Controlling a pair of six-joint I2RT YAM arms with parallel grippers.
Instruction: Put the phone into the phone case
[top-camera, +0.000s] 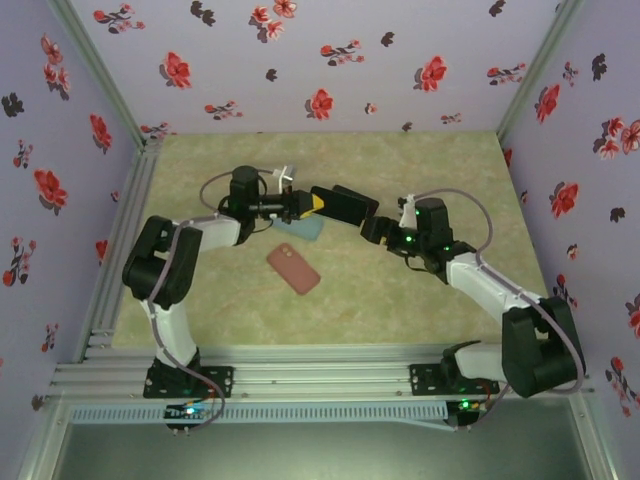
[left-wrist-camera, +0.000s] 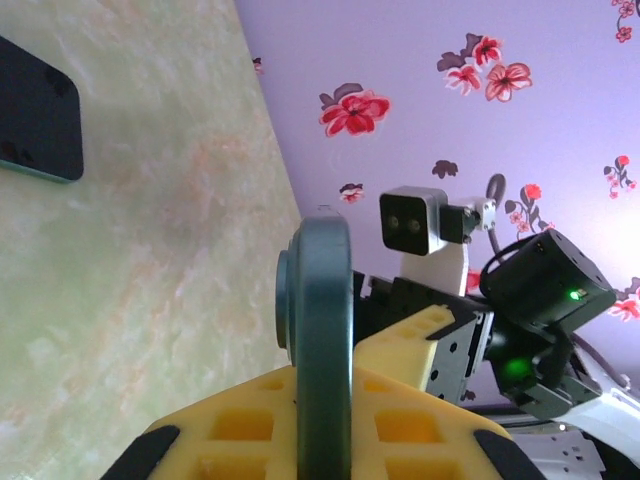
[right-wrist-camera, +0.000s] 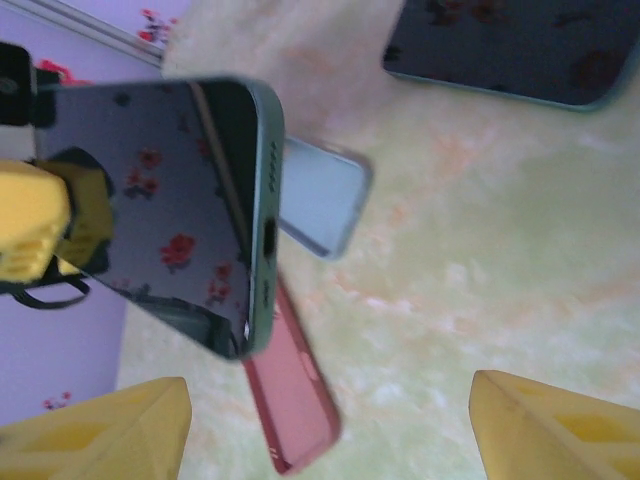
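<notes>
L arm (top-camera: 165, 265) & R arm (top-camera: 500, 290): white links, black rounded jts, grey cables (top-camera: 487, 215) looping off wrists. Green LEDs (left-wrist-camera: 515, 368) on R arm. R tool (right-wrist-camera: 325, 400) fingers (right-wrist-camera: 100, 430) yellow w/ cutouts. R wrist cam (left-wrist-camera: 415, 220) white body, black face.

Top external camera looks down from above and behind the arm bases, far enough back to take in the whole tabletop (top-camera: 430, 300) and three flowered walls (top-camera: 330, 60). Left wrist camera, close behind the left gripper (top-camera: 310, 206), faces across the tabletop toward the right arm (left-wrist-camera: 545, 300). Right wrist camera looks down and across at close range toward the left gripper. All three share the phone (right-wrist-camera: 170, 200) held mid-tabletop.
</notes>
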